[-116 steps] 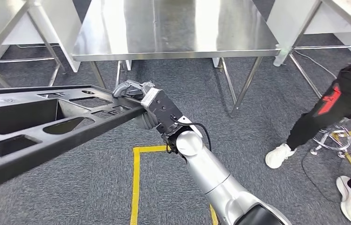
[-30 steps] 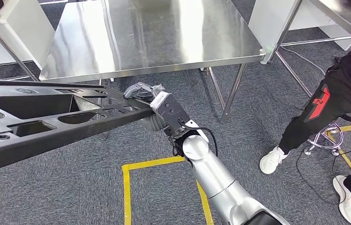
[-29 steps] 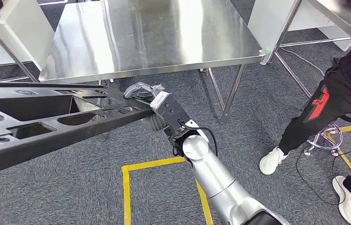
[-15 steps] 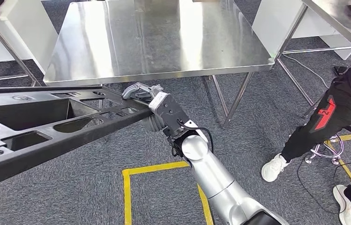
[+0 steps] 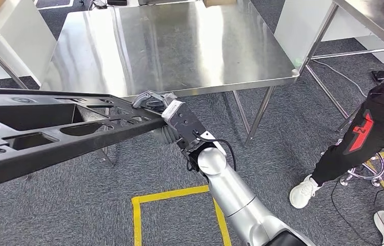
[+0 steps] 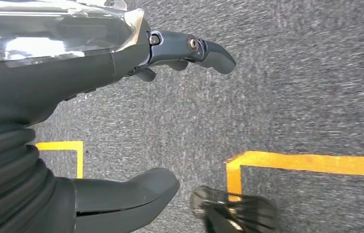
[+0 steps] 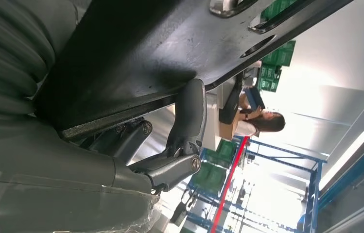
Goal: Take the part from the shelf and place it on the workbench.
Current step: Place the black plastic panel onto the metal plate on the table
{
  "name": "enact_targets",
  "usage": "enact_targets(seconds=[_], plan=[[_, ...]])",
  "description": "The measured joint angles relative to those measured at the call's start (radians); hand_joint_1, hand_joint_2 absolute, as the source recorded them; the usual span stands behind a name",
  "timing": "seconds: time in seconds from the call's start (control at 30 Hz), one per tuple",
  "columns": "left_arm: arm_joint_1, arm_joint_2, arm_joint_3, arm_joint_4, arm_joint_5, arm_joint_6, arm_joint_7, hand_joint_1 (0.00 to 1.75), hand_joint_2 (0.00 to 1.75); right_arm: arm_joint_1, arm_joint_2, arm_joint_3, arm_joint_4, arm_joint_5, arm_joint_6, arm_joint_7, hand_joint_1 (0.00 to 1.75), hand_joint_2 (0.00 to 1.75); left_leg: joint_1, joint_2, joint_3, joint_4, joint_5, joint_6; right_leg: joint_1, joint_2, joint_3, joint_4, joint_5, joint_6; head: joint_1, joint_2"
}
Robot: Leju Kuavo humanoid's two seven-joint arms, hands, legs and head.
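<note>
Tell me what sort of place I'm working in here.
Probably a factory or workshop floor: steel workbench on grey carpet, yellow floor tape, and blue racks of green crates in the right wrist view. The right hand holds a long black part.

Silver arm — black cable, dark fingers.

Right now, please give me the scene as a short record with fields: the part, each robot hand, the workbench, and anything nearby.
part: long black part with cut-out openings, held above the carpet, its far end close to the workbench edge
right robot hand: right robot hand grips the end of the part; fingers wrap its edge
left robot hand: left robot hand holds nothing, fingers apart, over grey carpet
workbench: steel workbench, part not yet on it
floor: yellow tape lines on the carpet
nearby: person in dark clothes and white shoes, on the robot's right
</note>
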Motion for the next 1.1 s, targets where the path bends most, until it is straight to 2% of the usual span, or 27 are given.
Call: enact_targets(seconds=[0.03,0.07,0.1,0.13,0.17,0.23,0.27,0.3,0.37,0.43,0.47,0.5,0.53,0.57,0.6,0.63,0.67,0.73,0.77,0.8,0.87,0.93,0.97,1.0,1.03,1.1], plan=[[0.0,0.0,0.0,0.0,0.0,0.0,0.0,0.0,1.75,0.0,0.0,0.0,0.001,0.0,0.0,0.0,1.75,1.75,0.0,0.0,0.013,-0.064,0.058,0.003,0.0,0.001,0.017,0.0,-0.013,0.002,0.0,0.0],[0.0,0.001,0.0,0.0,0.0,0.001,0.0,0.0,1.75,0.0,0.001,0.0,0.002,0.0,0.0,0.0,1.75,1.75,-0.001,0.001,0.035,-0.132,0.105,0.008,0.0,0.002,0.03,-0.002,-0.025,0.006,0.0,0.0],[0.0,0.001,0.0,0.0,0.0,0.001,0.0,0.0,1.75,-0.002,0.002,0.0,0.002,0.0,0.0,0.0,1.75,1.75,-0.004,0.001,0.06,-0.192,0.133,0.013,0.003,0.002,0.042,-0.004,-0.036,0.011,0.0,0.0],[-0.001,0.001,0.0,0.0,0.0,0.001,0.0,0.0,1.75,-0.004,0.003,0.0,0.002,0.0,0.0,0.0,1.75,1.75,-0.008,0.001,0.079,-0.228,0.142,0.02,0.005,0.003,0.049,-0.008,-0.045,0.017,0.0,0.0],[-0.002,0.0,0.0,0.0,0.0,0.002,0.0,0.0,1.75,-0.005,0.003,0.0,0.003,0.0,0.0,0.0,1.75,1.75,-0.011,0.001,0.089,-0.241,0.133,0.027,0.007,0.003,0.057,-0.01,-0.049,0.025,-0.001,0.0],[-0.002,0.0,0.0,0.0,0.0,0.002,0.0,0.0,1.75,-0.006,0.004,0.001,0.003,0.0,0.0,-0.001,1.75,1.75,-0.014,-0.001,0.102,-0.251,0.122,0.042,0.007,0.003,0.064,-0.005,-0.047,0.039,-0.001,0.0],[-0.002,0.0,0.0,0.0,0.0,0.002,0.0,0.0,1.75,-0.006,0.004,0.001,0.003,0.001,0.0,-0.001,1.75,1.75,-0.012,-0.002,0.112,-0.256,0.117,0.049,0.007,0.002,0.058,0.015,-0.045,0.045,0.0,0.0],[-0.002,0.0,0.0,0.0,0.001,0.002,0.0,0.0,1.75,-0.007,0.003,0.001,0.003,0.001,0.0,-0.001,1.75,1.75,-0.011,-0.003,0.123,-0.26,0.112,0.057,0.006,0.001,0.037,0.051,-0.047,0.047,0.0,0.0],[-0.002,0.0,0.002,0.0,0.001,0.002,0.003,0.0,1.75,-0.008,0.002,0.002,0.003,0.001,0.001,-0.001,1.75,1.75,-0.011,-0.005,0.143,-0.264,0.096,0.069,0.005,-0.001,-0.04,0.167,-0.07,0.046,0.001,0.0],[-0.001,-0.001,0.006,0.0,0.003,0.002,0.008,0.0,1.75,-0.005,0.001,0.003,0.005,0.001,0.002,-0.001,1.75,1.75,-0.011,-0.007,0.163,-0.264,0.077,0.072,0.004,-0.001,-0.129,0.266,-0.106,0.046,0.001,0.0],[0.001,-0.002,0.008,0.0,0.005,0.002,0.01,0.0,1.75,-0.003,0.0,0.003,0.007,0.001,0.002,-0.001,1.75,1.75,-0.011,-0.009,0.177,-0.264,0.065,0.07,0.002,-0.002,-0.156,0.275,-0.112,0.048,0.001,0.0],[0.002,-0.003,0.009,0.0,0.006,0.002,0.01,0.0,1.75,-0.001,0.0,0.003,0.009,0.002,0.003,0.0,1.75,1.75,-0.011,-0.011,0.193,-0.264,0.052,0.068,0.001,-0.002,-0.167,0.251,-0.104,0.055,0.001,0.0],[0.003,-0.004,0.011,0.0,0.007,0.003,0.011,0.0,1.75,-0.001,0.0,0.004,0.01,0.002,0.003,0.0,1.75,1.75,-0.01,-0.013,0.212,-0.264,0.038,0.065,-0.002,-0.004,-0.163,0.198,-0.075,0.065,0.001,0.0],[0.004,-0.004,0.012,0.0,0.007,0.003,0.012,0.0,1.75,0.0,0.0,0.004,0.012,0.002,0.004,0.0,1.75,1.75,-0.01,-0.014,0.226,-0.265,0.024,0.061,-0.004,-0.008,-0.149,0.132,-0.024,0.078,0.001,0.0],[0.004,-0.005,0.013,0.0,0.007,0.004,0.012,0.0,1.75,-0.001,-0.001,0.004,0.014,0.002,0.005,-0.001,1.75,1.75,-0.01,-0.015,0.243,-0.264,0.009,0.056,-0.004,-0.013,-0.137,0.077,0.024,0.083,0.0,0.0],[0.004,-0.005,0.015,0.0,0.007,0.005,0.012,0.0,1.75,-0.001,-0.001,0.005,0.017,0.002,0.006,-0.001,1.75,1.75,-0.01,-0.016,0.254,-0.266,-0.004,0.05,0.0,-0.016,-0.124,0.04,0.06,0.079,0.0,0.0],[0.004,-0.005,0.016,0.0,0.007,0.007,0.012,0.0,1.75,-0.002,0.0,0.006,0.019,0.002,0.008,-0.002,1.75,1.75,-0.01,-0.016,0.265,-0.266,-0.012,0.042,0.003,-0.018,-0.114,0.024,0.08,0.066,-0.001,0.0],[0.002,-0.006,0.018,0.0,0.007,0.008,0.013,0.0,1.75,-0.009,0.005,0.007,0.021,0.002,0.009,-0.002,1.75,1.75,-0.008,-0.013,0.277,-0.257,-0.013,0.029,0.007,-0.011,-0.093,0.02,0.069,0.033,-0.001,0.0],[0.0,-0.007,0.02,-0.001,0.007,0.009,0.013,0.0,1.75,-0.013,0.008,0.007,0.021,0.002,0.009,-0.002,1.75,1.75,-0.007,-0.01,0.269,-0.231,-0.005,0.025,0.004,-0.008,-0.081,0.016,0.063,0.021,-0.002,0.0],[-0.002,-0.008,0.022,-0.001,0.007,0.009,0.013,0.0,1.75,-0.018,0.012,0.007,0.02,0.001,0.009,-0.003,1.75,1.75,-0.006,-0.007,0.247,-0.19,0.0,0.023,0.002,-0.006,-0.068,0.015,0.055,0.011,-0.003,0.0],[-0.006,-0.01,0.024,0.0,0.008,0.009,0.012,0.0,1.75,-0.023,0.016,0.008,0.022,0.001,0.01,-0.003,1.75,1.75,-0.003,-0.003,0.166,-0.071,-0.012,0.016,0.0,-0.005,-0.042,0.012,0.033,-0.003,-0.004,0.0],[-0.003,-0.011,0.026,0.0,0.008,0.009,0.012,0.0,1.75,-0.022,0.018,0.008,0.025,0.0,0.01,-0.004,1.75,1.75,-0.002,-0.002,0.076,0.016,-0.058,0.009,0.001,-0.002,-0.016,0.012,0.008,-0.007,-0.005,0.0],[-0.001,-0.011,0.028,0.0,0.008,0.009,0.013,0.0,1.75,-0.022,0.018,0.008,0.027,0.0,0.01,-0.004,1.75,1.75,-0.002,-0.002,0.044,0.025,-0.074,0.007,0.002,0.0,-0.002,0.012,-0.005,-0.007,-0.005,0.0],[0.0,-0.011,0.029,0.0,0.008,0.01,0.013,0.0,1.75,-0.022,0.019,0.008,0.029,0.0,0.01,-0.004,1.75,1.75,-0.002,-0.001,0.025,0.005,-0.068,0.007,0.002,0.003,0.016,0.012,-0.018,-0.006,-0.005,0.0],[0.001,-0.011,0.031,0.0,0.008,0.01,0.013,0.0,1.75,-0.022,0.021,0.008,0.03,0.0,0.01,-0.004,1.75,1.75,-0.002,0.0,0.019,-0.04,-0.037,0.009,0.002,0.004,0.035,0.012,-0.033,-0.004,-0.005,0.0],[0.003,-0.01,0.035,0.0,0.009,0.012,0.013,0.0,1.75,-0.022,0.026,0.008,0.033,0.0,0.011,-0.005,1.75,1.75,-0.005,0.003,0.025,-0.155,0.079,0.018,0.003,0.006,0.067,0.01,-0.063,0.003,-0.004,0.0]])
